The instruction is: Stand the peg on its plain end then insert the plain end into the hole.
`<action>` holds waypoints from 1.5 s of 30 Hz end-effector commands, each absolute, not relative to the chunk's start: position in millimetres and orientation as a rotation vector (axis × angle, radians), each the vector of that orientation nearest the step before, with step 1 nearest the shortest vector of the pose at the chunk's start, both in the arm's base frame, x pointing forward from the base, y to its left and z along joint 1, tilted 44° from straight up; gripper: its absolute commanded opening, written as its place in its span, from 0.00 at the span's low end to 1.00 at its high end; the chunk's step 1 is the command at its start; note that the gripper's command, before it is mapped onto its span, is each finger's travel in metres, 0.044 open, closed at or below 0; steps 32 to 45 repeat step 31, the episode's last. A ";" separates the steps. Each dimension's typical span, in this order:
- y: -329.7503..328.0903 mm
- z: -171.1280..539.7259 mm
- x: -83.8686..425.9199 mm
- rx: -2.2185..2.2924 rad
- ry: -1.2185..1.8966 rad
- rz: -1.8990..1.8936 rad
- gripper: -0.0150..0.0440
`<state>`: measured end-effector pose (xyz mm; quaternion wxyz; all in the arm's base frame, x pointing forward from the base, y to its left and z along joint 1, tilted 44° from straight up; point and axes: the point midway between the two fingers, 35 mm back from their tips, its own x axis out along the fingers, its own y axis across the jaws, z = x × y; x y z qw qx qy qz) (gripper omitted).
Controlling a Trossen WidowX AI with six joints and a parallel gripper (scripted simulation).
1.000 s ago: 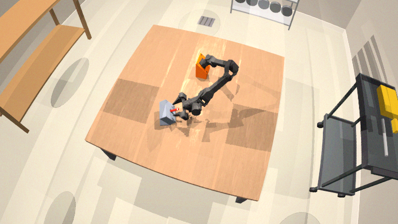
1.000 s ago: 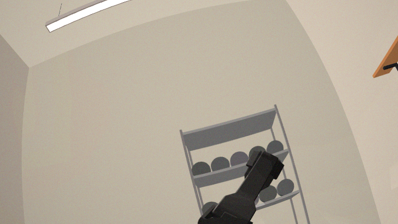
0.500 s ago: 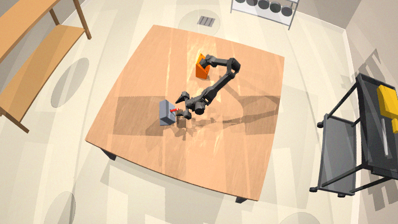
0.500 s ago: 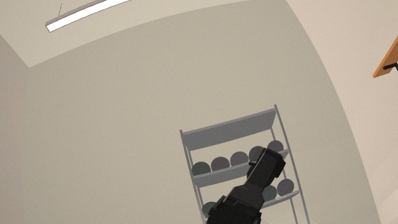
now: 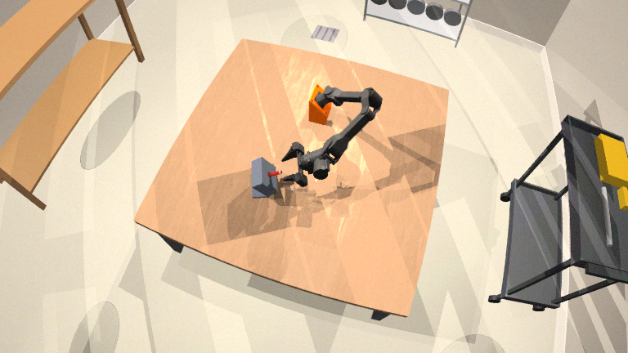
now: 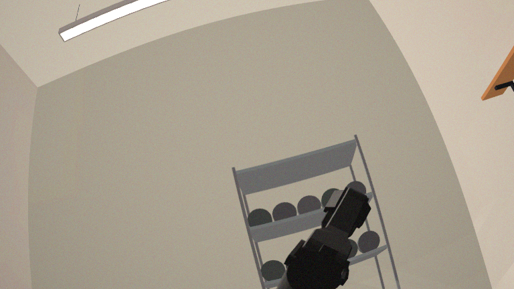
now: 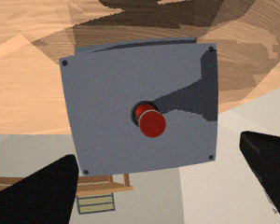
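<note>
The grey sloped panel [image 5: 260, 178] [image 7: 103, 93] stands on the table, its face turned toward the gripper. The red peg [image 5: 274, 173] [image 7: 152, 124] sits in the panel's hole, its white-banded end pointing out; its plain end is hidden inside the hole, and the depth cannot be read directly. My gripper [image 5: 283, 169] [image 7: 162, 153] is wide open and empty, backed off in front of the panel. In the wrist view its fingers stand apart at the lower left and lower right, and neither touches the peg.
An orange block [image 5: 318, 113] stands on the wooden table [image 5: 208, 99] beside the arm's base. The arm [image 5: 354, 129] reaches from there over the table to the gripper. The exterior view shows a dark part of the arm [image 6: 318, 263] before a shelf rack.
</note>
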<state>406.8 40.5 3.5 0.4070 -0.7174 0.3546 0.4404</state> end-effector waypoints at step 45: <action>49.4 54.0 387.4 -1.813 0.897 1.107 1.00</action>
